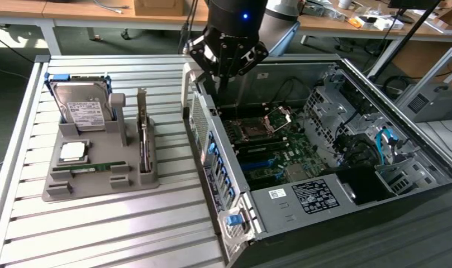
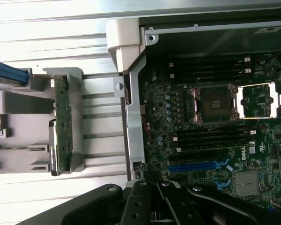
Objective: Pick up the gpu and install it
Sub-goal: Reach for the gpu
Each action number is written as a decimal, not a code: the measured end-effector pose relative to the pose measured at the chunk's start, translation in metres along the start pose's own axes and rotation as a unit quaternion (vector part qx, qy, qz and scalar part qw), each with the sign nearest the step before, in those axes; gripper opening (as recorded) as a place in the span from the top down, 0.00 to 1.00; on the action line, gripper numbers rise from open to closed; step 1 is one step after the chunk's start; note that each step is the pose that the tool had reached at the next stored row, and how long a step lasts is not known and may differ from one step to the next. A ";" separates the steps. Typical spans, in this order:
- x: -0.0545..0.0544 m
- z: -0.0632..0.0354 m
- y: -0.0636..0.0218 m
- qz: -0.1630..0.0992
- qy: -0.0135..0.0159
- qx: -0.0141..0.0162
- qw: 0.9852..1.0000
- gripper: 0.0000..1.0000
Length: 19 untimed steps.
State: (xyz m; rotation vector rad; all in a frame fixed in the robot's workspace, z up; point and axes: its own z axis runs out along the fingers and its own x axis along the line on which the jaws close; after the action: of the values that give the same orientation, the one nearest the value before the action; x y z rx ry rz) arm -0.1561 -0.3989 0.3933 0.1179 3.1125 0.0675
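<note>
1. Open PC case (image 1: 308, 195) lies on its side on a slatted metal desk (image 1: 99, 234). The mobo (image 1: 278, 151) faces up inside it, w/ an open CPU socket (image 1: 257, 131) near the middle.
2. Black robot arm (image 1: 241, 22) hangs over the case. Its jaws point down above the case wall that faces the tray, toward that wall's far end in the exterior view.
3. Jaws are clenched, tips meeting, w/ nothing gripped between them.
4. Gray tray (image 1: 99, 187) sits on the desk just beside the case, on the exterior view's left of it, w/ a gap between them.
5. GPU (image 1: 143, 134) stands upright on its long edge in the tray slot closest to the case. Its silver bracket (image 1: 142, 103) rises at the far end. It's apart from the jaws, untouched.
6. Wrist view: GPU (image 2: 61, 126) is seen edge-on as a thin green strip, w/ bare desk slats between it and the case.
7. Farther from the case than the GPU, same tray: HDD (image 1: 84, 109) upright w/ white label, a square chip (image 1: 73, 151) lying flat, and a green RAM stick (image 1: 91, 166) lying flat.
8. Wrist view: the jaws' tips sit over the case wall, near a blue slot (image 2: 196, 166) on the mobo.
</note>
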 end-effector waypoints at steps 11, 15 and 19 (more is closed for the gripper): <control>0.004 -0.0001 -0.0003 0.000 0.000 0.000 1.000 0.90; 0.006 -0.0001 -0.0005 0.000 0.000 0.000 1.000 0.90; 0.008 -0.0002 -0.0006 0.000 0.000 0.000 1.000 0.90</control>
State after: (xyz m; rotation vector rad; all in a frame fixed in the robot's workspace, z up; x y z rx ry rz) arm -0.1646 -0.3989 0.3933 0.1180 3.1124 0.0677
